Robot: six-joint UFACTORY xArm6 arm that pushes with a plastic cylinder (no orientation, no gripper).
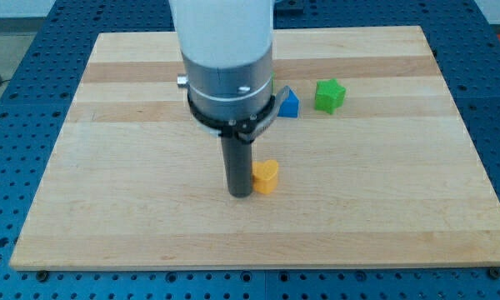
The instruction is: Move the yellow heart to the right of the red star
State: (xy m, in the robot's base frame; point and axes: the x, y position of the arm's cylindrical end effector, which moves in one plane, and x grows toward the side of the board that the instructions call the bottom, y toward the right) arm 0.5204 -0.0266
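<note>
The yellow heart [267, 177] lies near the middle of the wooden board [108, 167]. My tip [240, 194] rests on the board right against the heart's left side, touching or nearly touching it. The dark rod rises from the tip into the arm's white and grey body [227, 67], which covers the board's upper middle. No red star shows in the view; it may be hidden behind the arm.
A blue triangular block [290, 103] sits just right of the arm's body, partly hidden by it. A green block [329, 95], star-like in shape, lies to the right of the blue one. Blue perforated table surrounds the board.
</note>
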